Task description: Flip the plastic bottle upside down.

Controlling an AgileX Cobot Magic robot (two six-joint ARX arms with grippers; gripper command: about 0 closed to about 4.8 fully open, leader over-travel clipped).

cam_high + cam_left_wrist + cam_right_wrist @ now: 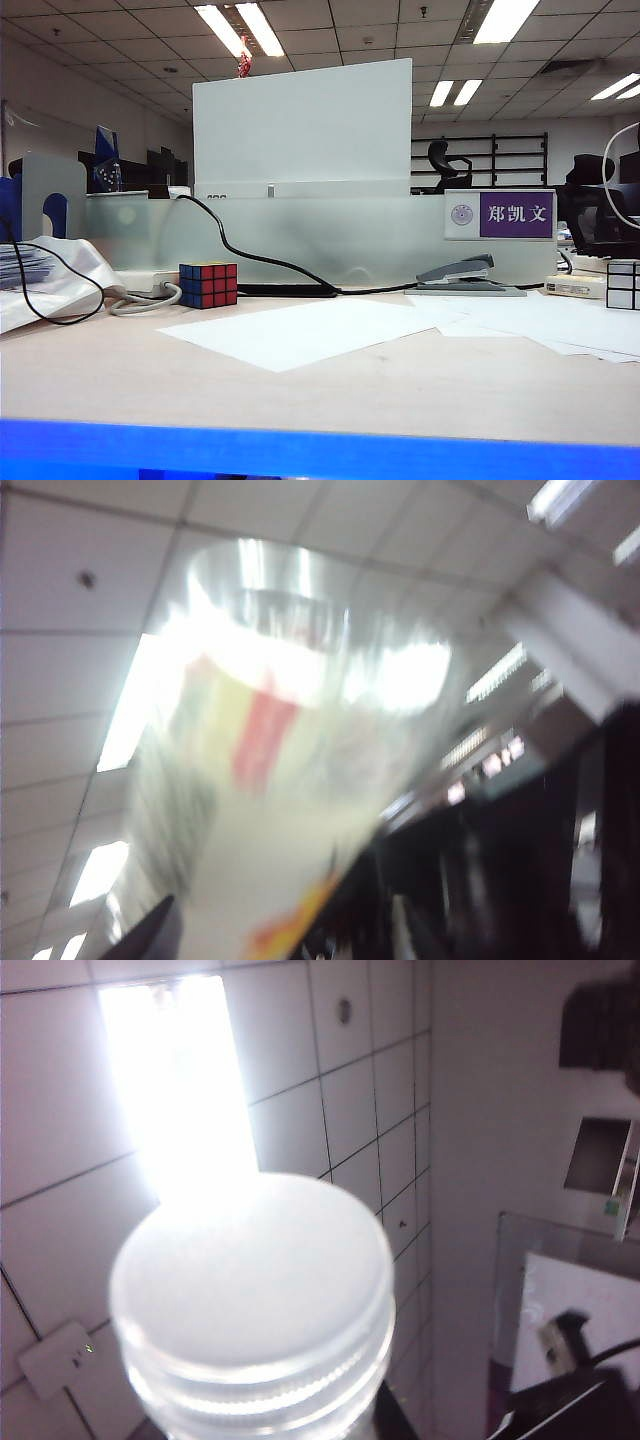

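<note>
overhead, plastic bottle (255, 1310) cap-first at right gripper's camera, ceiling behind, right gripper most likely closed on it, left gripper part open

On the desk (330, 385), the Rubik's cube (208, 285) stands toward the left edge, with the sheet of paper (300, 330) lying just before it and to its right. The stapler (468, 276) sits toward the rear right edge, against the partition (320, 240) behind it. A second cube (623, 284) stands at the right edge (cut off by the frame). The cable (262, 262) runs behind the Rubik's cube.

In the right wrist view the plastic bottle (255, 1310) stands close before the camera, cap foremost; the left wrist view shows it (290, 780) close too, blurred.
</note>
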